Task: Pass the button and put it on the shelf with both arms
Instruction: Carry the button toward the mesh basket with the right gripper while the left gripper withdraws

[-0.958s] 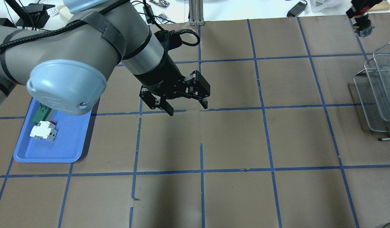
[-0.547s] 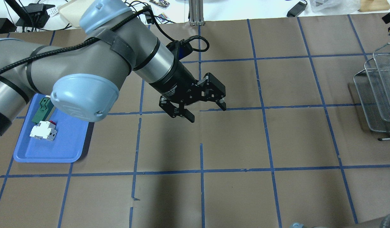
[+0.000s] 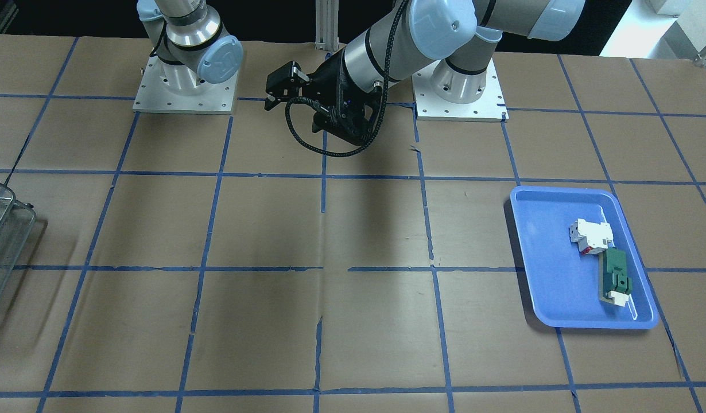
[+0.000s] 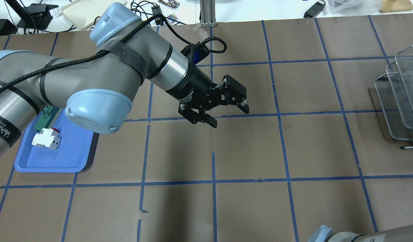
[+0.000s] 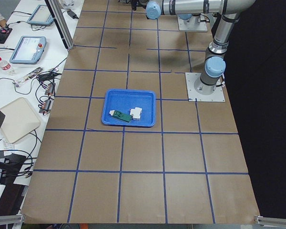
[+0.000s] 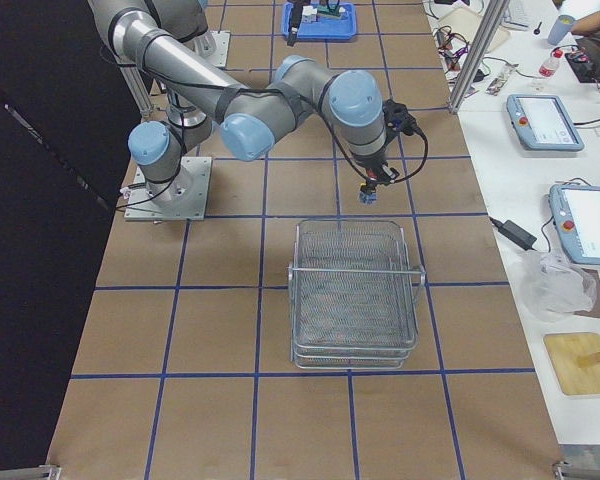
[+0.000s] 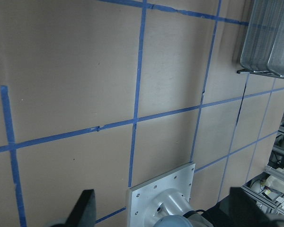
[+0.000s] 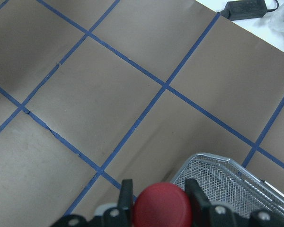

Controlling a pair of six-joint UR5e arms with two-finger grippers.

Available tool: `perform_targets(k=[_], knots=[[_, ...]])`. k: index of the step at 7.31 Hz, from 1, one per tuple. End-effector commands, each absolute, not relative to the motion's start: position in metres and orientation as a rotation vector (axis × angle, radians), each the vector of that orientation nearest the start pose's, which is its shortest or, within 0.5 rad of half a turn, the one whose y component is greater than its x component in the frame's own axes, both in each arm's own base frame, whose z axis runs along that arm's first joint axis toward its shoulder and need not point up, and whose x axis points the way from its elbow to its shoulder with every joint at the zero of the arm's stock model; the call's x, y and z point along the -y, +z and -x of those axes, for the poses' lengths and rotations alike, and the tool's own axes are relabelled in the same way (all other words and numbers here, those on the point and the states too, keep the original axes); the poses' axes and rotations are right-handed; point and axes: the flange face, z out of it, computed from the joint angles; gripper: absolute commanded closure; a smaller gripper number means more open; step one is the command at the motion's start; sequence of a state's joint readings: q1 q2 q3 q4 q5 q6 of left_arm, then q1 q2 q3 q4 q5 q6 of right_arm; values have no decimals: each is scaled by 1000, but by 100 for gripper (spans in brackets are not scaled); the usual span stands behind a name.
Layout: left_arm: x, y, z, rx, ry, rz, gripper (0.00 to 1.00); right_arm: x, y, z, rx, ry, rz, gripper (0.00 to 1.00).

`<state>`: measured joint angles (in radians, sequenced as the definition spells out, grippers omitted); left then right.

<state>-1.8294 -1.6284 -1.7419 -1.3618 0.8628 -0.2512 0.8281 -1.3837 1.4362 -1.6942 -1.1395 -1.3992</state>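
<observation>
A: Start at the table's left edge. What's there?

B: The blue tray (image 4: 52, 164), holding a white block (image 4: 45, 137) and a green part (image 4: 45, 116). No button in it.

A: And the left gripper (image 4: 226, 115)?

B: It hangs above the middle of the table with its jaws spread wide and nothing between them.

A: So where's the button (image 8: 162, 205)?

B: Towards the right edge. The right gripper (image 6: 366, 186) has its fingers closed on either side of the red cap, which its wrist view shows plainly.

A: Is it over the shelf (image 6: 358, 224) yet?

B: Not quite. It's in the air just beside the rim that faces the table's middle, with a corner of the mesh showing below it.

A: Then I'd say the pass is finished and we're at the placing step.

B: I agree. The next move, as I judge it, is to carry the button over that rim, lower it onto a tier and only then open the jaws. The cap is round, so a drop from any height could let it roll on the mesh.
</observation>
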Motion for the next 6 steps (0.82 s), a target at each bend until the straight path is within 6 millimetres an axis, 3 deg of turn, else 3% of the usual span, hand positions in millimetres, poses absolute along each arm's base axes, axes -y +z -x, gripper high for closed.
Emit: perform_targets(k=[1, 2, 3, 4, 5, 6], knots=[[450, 421, 306, 2500, -207, -4, 0, 527, 464, 281, -2729, -654, 1055, 100], [451, 428, 290, 2592, -143, 0, 0, 514, 454, 302, -2680, -748, 1041, 100], [454, 427, 272, 2762, -69, 16, 0, 514, 451, 301, -2670, -758, 1039, 100], [459, 428, 262, 2819, -25, 28, 0, 517, 447, 302, -2626, -821, 1032, 100], [462, 438, 249, 2866, 78, 58, 0, 520, 437, 304, -2608, -823, 1021, 100], [452, 457, 230, 3004, 180, 67, 0, 520, 426, 305, -2601, -814, 1021, 100]])
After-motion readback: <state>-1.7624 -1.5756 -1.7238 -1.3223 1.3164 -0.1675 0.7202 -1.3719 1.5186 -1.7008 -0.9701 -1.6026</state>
